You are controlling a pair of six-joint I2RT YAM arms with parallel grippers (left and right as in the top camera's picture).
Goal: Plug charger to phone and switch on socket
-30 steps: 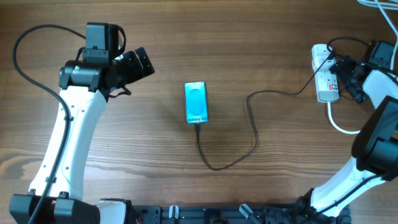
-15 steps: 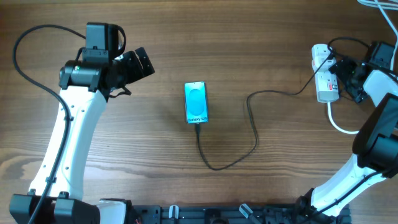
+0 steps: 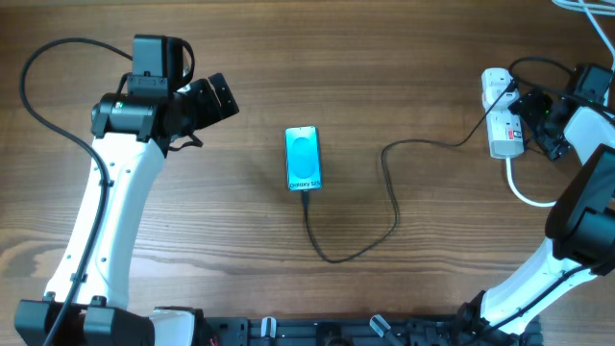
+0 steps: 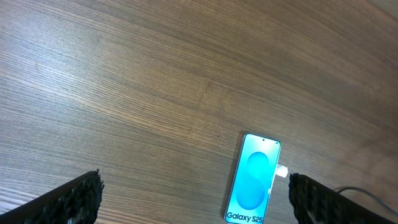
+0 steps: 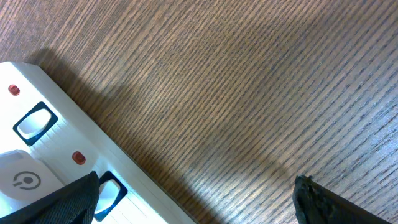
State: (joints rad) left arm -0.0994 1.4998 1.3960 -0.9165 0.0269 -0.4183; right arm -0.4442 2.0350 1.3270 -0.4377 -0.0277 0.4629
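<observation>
The phone (image 3: 303,159) lies flat mid-table with a cyan screen and "Galaxy" text; it also shows in the left wrist view (image 4: 254,179). The black charger cable (image 3: 389,192) runs from the phone's near end, loops right and up to the white socket strip (image 3: 501,120) at the far right. My left gripper (image 3: 219,96) is open and empty, hovering left of the phone. My right gripper (image 3: 534,117) is open, right beside the socket. In the right wrist view (image 5: 196,199) one fingertip overlaps a white rocker switch on the socket (image 5: 56,155), by red indicator dots.
A thick white cord (image 3: 524,187) curls from the socket toward the right arm. Thin white cables (image 3: 591,19) hang at the far right corner. The arm bases stand at the near edge.
The right gripper has shifted very slightly by the socket. The left arm, phone and cable have not moved.
</observation>
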